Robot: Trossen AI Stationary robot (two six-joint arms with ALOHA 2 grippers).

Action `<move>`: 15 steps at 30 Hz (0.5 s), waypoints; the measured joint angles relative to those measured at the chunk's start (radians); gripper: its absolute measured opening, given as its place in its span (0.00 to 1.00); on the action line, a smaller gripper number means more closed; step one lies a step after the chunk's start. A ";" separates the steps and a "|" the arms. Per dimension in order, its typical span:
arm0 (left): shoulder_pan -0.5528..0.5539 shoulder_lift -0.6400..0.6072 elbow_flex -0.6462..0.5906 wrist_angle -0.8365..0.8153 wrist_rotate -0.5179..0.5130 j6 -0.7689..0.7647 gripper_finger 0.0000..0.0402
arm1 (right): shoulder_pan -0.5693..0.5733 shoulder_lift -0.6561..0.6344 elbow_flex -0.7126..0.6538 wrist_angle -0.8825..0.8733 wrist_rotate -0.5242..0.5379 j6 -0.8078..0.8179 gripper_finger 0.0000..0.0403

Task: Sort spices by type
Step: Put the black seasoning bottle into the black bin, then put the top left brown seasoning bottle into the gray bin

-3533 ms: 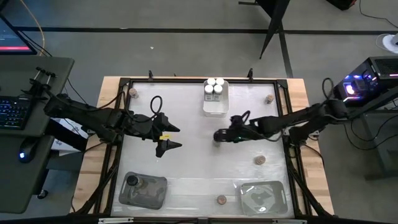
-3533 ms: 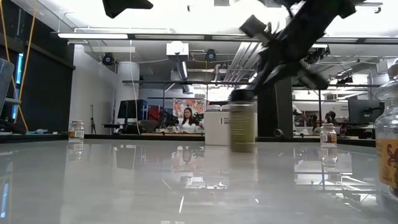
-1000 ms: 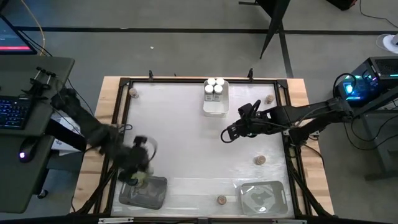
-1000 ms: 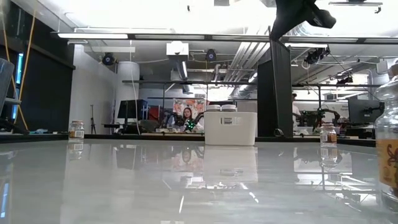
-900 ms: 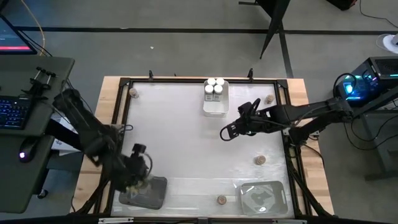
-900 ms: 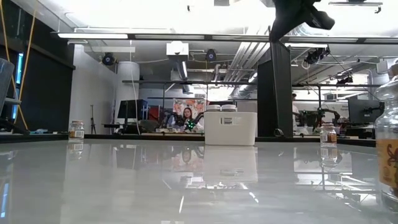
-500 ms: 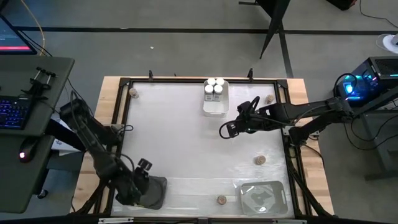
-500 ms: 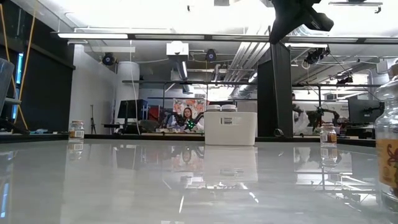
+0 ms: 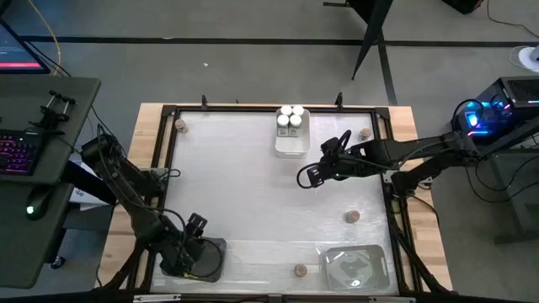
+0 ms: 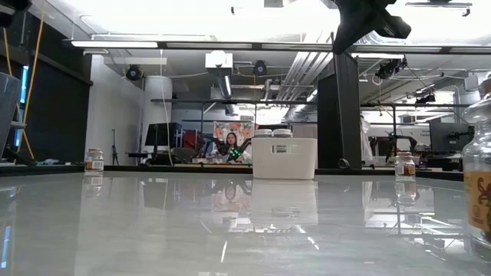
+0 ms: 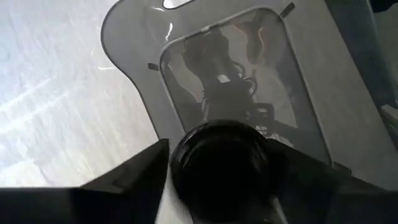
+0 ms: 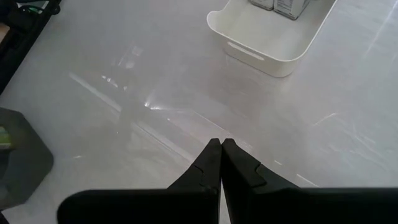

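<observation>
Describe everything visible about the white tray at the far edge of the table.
The white tray is an opaque, rectangular, plastic-looking bin with rounded corners and a slot handle in its end wall. It rests flat at the table's far middle. Four white-topped jars stand packed in its far end; the near end is bare. The right gripper hangs nearby, apart from it.

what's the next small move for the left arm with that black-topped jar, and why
Probably open wider. The left gripper is opening over the black-topped jar, which stands on the clear tray at the table's near left corner; the right gripper is shut, empty, near the white tray.
</observation>
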 joint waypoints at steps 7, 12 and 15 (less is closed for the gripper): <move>0.001 -0.001 0.007 -0.022 0.016 0.005 0.74 | 0.000 0.000 0.000 0.000 0.000 0.000 0.00; 0.019 -0.034 0.083 -0.140 0.022 0.052 0.74 | 0.000 0.000 0.000 0.000 -0.016 -0.005 0.00; 0.045 -0.089 0.143 -0.236 -0.025 0.071 0.74 | 0.000 0.000 0.000 0.004 -0.055 -0.036 0.00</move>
